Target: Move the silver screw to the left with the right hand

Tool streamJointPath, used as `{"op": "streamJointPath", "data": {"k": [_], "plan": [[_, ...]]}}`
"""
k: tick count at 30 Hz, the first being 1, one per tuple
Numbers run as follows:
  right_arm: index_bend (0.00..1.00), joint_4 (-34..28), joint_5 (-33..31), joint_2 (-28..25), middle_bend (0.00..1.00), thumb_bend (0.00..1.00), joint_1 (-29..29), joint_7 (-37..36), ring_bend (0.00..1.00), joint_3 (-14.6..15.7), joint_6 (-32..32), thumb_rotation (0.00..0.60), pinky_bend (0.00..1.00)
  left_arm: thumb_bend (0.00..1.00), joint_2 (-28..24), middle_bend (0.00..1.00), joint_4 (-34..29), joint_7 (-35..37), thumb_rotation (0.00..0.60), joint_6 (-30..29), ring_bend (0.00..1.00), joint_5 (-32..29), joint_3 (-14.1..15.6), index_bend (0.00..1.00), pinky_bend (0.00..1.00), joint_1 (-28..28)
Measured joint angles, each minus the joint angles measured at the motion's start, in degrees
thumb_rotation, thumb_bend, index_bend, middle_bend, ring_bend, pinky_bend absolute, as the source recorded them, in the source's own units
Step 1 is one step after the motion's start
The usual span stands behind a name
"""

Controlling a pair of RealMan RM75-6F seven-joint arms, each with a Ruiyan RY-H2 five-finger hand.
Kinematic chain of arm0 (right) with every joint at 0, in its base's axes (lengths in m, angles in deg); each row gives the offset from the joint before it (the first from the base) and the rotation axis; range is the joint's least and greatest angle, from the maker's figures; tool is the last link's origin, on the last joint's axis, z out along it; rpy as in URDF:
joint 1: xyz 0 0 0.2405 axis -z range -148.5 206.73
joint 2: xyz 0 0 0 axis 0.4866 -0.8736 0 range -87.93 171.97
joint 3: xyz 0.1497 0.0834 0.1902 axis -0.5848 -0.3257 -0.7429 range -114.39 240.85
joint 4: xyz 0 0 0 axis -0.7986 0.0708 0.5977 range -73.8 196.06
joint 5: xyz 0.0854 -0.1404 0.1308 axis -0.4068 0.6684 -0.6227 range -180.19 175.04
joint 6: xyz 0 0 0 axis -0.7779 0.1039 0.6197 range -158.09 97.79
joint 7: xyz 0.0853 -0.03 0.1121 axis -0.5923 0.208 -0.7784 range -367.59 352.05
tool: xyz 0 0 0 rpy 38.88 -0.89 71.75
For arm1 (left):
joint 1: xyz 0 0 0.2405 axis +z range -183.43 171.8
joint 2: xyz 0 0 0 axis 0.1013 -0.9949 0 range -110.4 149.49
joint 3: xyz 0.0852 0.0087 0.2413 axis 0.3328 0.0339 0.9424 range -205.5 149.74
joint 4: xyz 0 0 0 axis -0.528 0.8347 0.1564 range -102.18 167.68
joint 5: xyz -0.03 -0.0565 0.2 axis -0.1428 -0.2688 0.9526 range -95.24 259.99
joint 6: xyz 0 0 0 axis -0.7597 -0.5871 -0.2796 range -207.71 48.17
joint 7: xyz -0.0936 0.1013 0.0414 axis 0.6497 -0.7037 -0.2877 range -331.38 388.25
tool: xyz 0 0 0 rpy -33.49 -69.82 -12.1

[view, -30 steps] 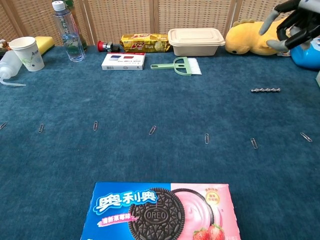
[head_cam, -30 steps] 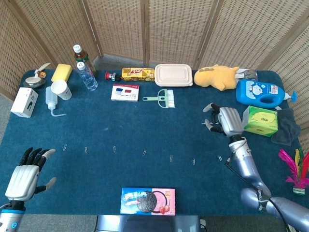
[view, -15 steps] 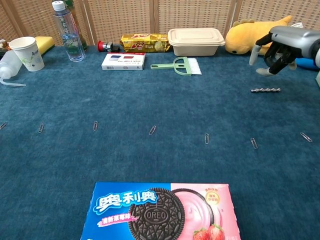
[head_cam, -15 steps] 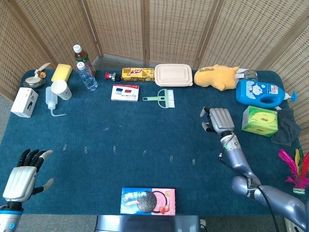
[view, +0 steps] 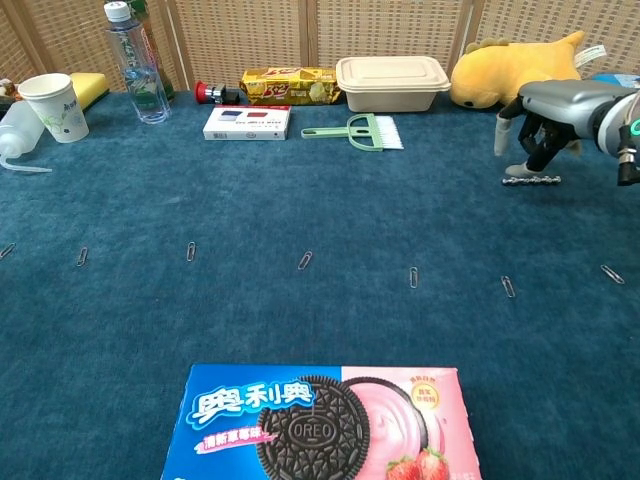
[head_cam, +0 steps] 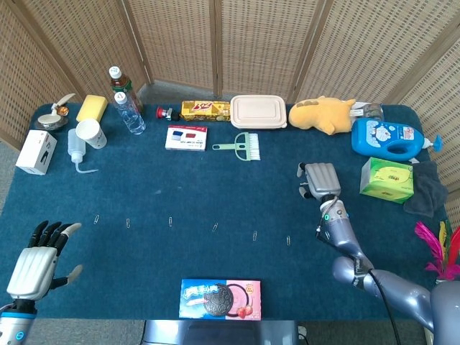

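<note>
The silver screw (view: 531, 180) lies flat on the blue cloth at the right of the chest view. My right hand (view: 548, 112) hovers low right over it, fingers (view: 516, 168) pointing down and apart, one tip close to the screw's left end; nothing is held. In the head view the right hand (head_cam: 320, 180) covers the screw. At the bottom left corner my left hand (head_cam: 34, 263) rests with its fingers spread and nothing in them.
Paper clips (view: 413, 277) lie in a row across the cloth. A cookie box (view: 320, 420) sits at the near edge. A green tissue box (head_cam: 388, 180), blue detergent bottle (head_cam: 392, 138) and yellow plush (head_cam: 327, 115) stand right of and behind the right hand. A brush (view: 365, 131) lies mid-back.
The right hand has come down and toward the left, from high above the screw to just over it. The screw and the left hand have stayed where they were.
</note>
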Motion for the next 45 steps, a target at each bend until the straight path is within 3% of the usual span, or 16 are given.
{"op": "streamJointPath", "data": {"k": [6, 20, 39, 45], "plan": [[0.61, 1.22, -1.4, 1.65, 0.88, 0.32, -0.72, 1.5, 0.93, 0.11, 1.23, 0.6, 0.78, 0.39, 0.04, 0.18, 0.69, 0.65, 0.6, -0.28, 0.11, 0.0, 0.0, 0.15, 0.02, 0.08], [0.52, 3.88, -4.46, 3.95, 0.87, 0.32, -2.74, 3.14, 0.93, -0.36, 0.85, 0.6, 0.78, 0.39, 0.42, 0.18, 2.45, 2.62, 0.6, -0.26, 0.11, 0.06, 0.11, 0.15, 0.02, 0.02], [0.53, 5.69, -8.55, 4.98, 0.87, 0.34, -4.66, 6.94, 0.93, 0.16, -0.28, 0.6, 0.78, 0.39, 0.86, 0.18, 3.36, 3.56, 0.6, -0.05, 0.11, 0.08, 0.05, 0.15, 0.02, -0.28], [0.55, 6.36, -9.84, 5.11, 0.86, 0.39, -4.96, 8.15, 0.91, 0.24, 0.35, 0.6, 0.78, 0.4, 1.03, 0.18, 3.67, 3.77, 0.6, 0.38, 0.11, -0.2, 0.01, 0.15, 0.02, -0.54]]}}
